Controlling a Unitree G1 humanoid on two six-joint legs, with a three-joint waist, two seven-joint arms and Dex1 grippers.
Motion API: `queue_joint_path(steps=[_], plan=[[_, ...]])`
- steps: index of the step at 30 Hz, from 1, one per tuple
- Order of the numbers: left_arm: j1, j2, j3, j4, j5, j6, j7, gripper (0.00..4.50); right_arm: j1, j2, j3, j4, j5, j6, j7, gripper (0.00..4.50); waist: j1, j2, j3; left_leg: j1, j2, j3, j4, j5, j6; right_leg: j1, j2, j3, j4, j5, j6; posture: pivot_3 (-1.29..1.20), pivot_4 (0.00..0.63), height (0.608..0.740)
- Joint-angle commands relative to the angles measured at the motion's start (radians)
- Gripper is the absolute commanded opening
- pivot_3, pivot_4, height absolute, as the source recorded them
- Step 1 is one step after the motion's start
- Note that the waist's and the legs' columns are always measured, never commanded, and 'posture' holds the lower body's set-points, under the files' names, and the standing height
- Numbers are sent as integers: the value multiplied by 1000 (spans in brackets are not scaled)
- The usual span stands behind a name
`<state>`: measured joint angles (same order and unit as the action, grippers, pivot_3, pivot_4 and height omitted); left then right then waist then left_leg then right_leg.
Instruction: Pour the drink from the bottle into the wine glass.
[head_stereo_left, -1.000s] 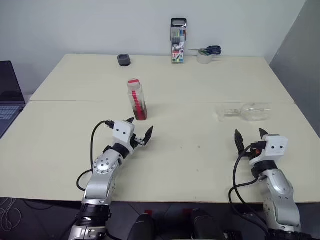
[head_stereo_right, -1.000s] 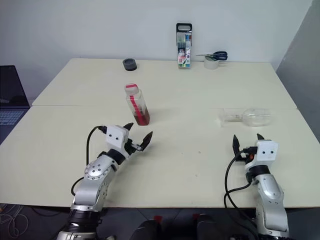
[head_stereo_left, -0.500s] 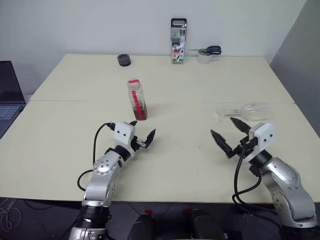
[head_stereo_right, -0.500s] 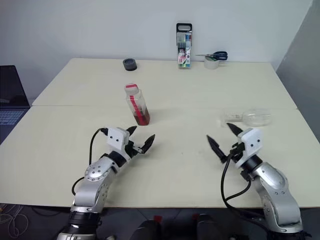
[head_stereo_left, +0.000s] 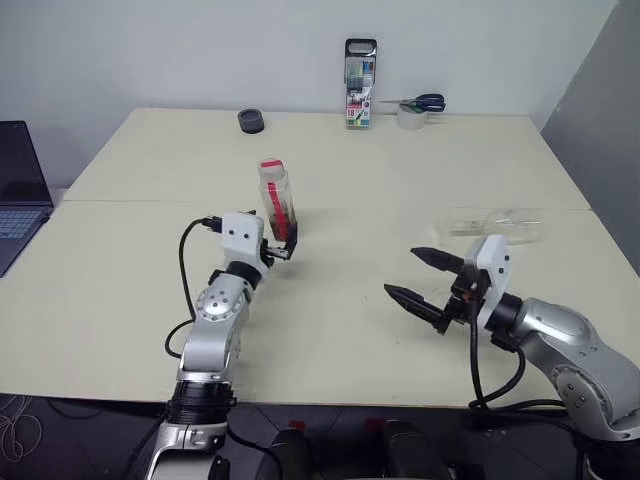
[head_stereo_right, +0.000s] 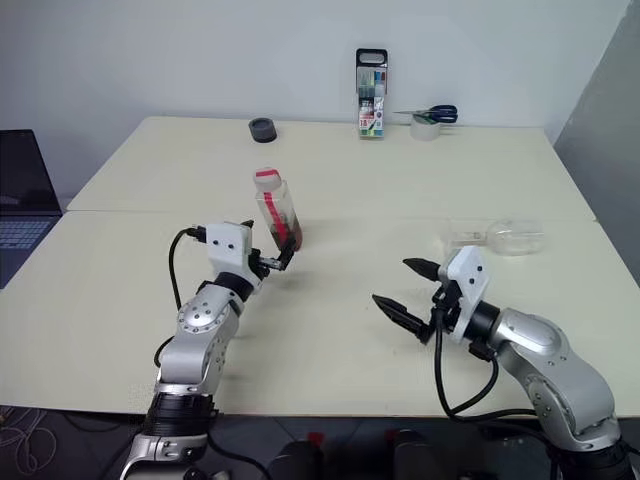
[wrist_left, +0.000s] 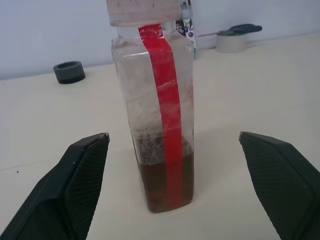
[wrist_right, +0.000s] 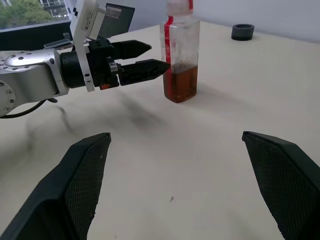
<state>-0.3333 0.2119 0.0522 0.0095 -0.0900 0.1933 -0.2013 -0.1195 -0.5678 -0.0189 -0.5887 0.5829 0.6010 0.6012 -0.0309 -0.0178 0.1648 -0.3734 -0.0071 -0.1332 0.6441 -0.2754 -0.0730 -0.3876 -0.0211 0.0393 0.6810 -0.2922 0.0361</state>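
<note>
The bottle (head_stereo_left: 276, 200) stands upright left of the table's centre; it is clear, with a red label stripe and a whitish cap with a strip of red tape. The amber drink (wrist_left: 152, 186) fills its lowest part. My left gripper (head_stereo_right: 275, 258) is open and points at the bottle, which stands just past its fingertips, centred between them. My right gripper (head_stereo_left: 400, 273) is open and empty above the table's middle, turned towards the bottle and well short of it. The wine glass (head_stereo_left: 500, 222) lies on its side at the right, behind the right gripper.
A tall marker pack (head_stereo_left: 359, 82) stands at the far edge, with scissors (head_stereo_left: 415, 101) on a tape roll (head_stereo_left: 409, 118) beside it. A dark ring (head_stereo_left: 251, 121) lies at the far left. A laptop (head_stereo_left: 18, 190) sits off the table's left side.
My right gripper has risen, swung left and turned from pointing away to pointing at the bottle. My left gripper has moved forward and up to the bottle. Both stayed open.
</note>
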Motion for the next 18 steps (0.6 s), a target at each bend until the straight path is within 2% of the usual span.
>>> queue_joint_path(steps=[1, 18], plan=[[-33, -2, 7, 3, 15, -4, 24, 4448, -27, 8, -21, -35, 25, 7, -15, 4500, 0, 0, 0, 0, 0, 0, 0, 0, 0, 0, 0, 0, 0, 0, 0, 0, 150, 740], [-170, -11, 7, 163, 44, -41, 75, 4448, -101, 13, 1, -56, 66, 59, -13, 4500, 2, 0, 0, -1, 0, -1, 0, 0, 0, 0, 0, -1, 0, 0, 1, 0, 150, 740]])
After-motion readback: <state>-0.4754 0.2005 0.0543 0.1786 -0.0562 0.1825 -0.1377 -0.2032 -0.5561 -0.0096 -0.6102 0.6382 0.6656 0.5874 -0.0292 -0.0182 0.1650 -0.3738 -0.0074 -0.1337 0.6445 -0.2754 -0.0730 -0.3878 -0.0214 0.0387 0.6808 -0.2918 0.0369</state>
